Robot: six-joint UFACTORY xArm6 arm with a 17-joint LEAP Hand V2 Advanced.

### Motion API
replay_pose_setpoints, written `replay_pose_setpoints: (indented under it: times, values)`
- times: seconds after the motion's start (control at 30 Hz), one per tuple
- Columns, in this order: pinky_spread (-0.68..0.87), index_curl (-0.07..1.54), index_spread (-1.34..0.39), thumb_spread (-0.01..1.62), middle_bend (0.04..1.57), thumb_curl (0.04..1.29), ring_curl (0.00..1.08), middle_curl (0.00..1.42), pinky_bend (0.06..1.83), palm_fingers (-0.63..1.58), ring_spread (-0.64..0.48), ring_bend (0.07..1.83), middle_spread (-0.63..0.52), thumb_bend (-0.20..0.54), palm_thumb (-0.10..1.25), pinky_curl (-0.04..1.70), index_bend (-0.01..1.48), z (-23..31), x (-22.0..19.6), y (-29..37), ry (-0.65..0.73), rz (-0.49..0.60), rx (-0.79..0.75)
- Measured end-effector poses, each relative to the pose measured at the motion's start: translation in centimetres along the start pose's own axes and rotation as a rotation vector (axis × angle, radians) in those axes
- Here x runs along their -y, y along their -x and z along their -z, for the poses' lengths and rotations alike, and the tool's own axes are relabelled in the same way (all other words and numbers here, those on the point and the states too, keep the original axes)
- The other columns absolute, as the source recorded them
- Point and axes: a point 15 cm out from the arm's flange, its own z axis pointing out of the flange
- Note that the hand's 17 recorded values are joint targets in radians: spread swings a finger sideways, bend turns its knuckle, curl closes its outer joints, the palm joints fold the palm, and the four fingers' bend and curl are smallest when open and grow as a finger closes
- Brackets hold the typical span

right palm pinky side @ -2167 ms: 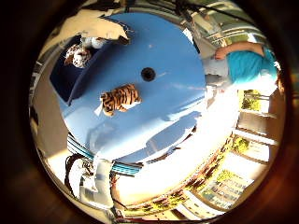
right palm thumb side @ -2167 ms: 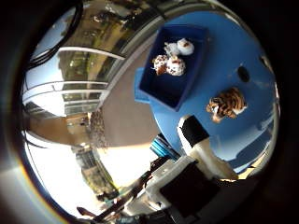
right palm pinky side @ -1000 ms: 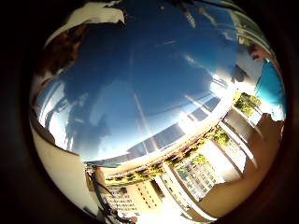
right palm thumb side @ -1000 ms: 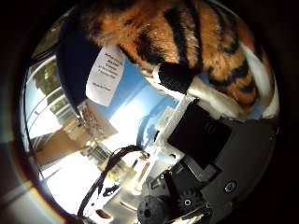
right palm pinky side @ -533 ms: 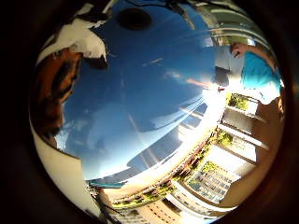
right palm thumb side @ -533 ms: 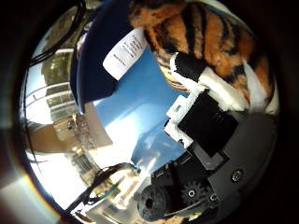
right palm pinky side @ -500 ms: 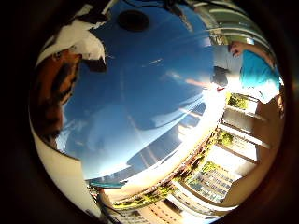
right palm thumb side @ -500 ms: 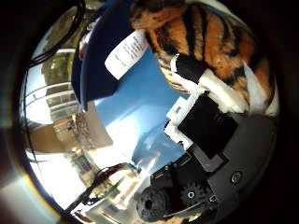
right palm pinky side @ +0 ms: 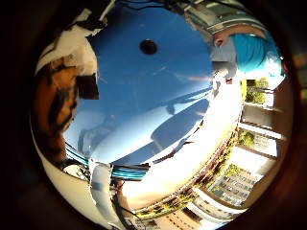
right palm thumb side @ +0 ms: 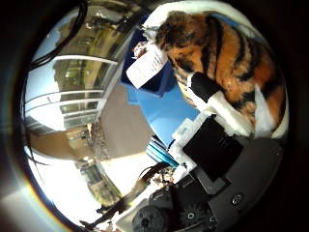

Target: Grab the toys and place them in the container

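I see the robot hand (right palm thumb side: 212, 145) curled around the tiger plush toy (right palm thumb side: 227, 63), held close against the palm above the blue counter (right palm pinky side: 158, 91). Its white tag (right palm thumb side: 146, 67) hangs free, near the dark blue container (right palm thumb side: 154, 84) on the counter.

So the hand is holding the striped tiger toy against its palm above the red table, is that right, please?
Nearly: the table is blue, not red, as the little finger side palm view shows. The hand does hold the striped tiger toy against its palm, above that table.
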Motion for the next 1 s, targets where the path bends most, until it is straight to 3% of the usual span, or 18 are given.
replay_pose_setpoints:
  times: [0.2,0.43,0.77,1.0]
  values:
    - [0.11,0.49,-1.12,1.10,1.22,0.88,0.87,1.17,1.70,0.79,-0.13,1.54,-0.28,-0.010,1.03,0.73,0.73,4.1,0.9,6.2,-0.066,0.062,0.010]
    - [0.11,0.64,-1.17,1.10,1.25,0.92,0.87,1.18,1.72,0.74,-0.13,1.58,-0.28,-0.010,1.02,0.77,0.71,4.7,4.1,12.1,-0.084,0.086,0.037]
    - [0.10,0.89,-1.22,1.11,1.30,0.93,0.86,1.20,1.74,0.67,-0.12,1.63,-0.27,-0.033,0.88,0.81,0.66,-0.8,11.7,18.3,-0.069,0.100,0.049]
    - [0.11,1.03,-1.23,1.12,1.31,0.87,0.84,1.17,1.69,0.62,-0.10,1.63,-0.26,-0.027,0.84,0.82,0.63,-5.6,14.5,20.1,-0.034,0.084,0.048]
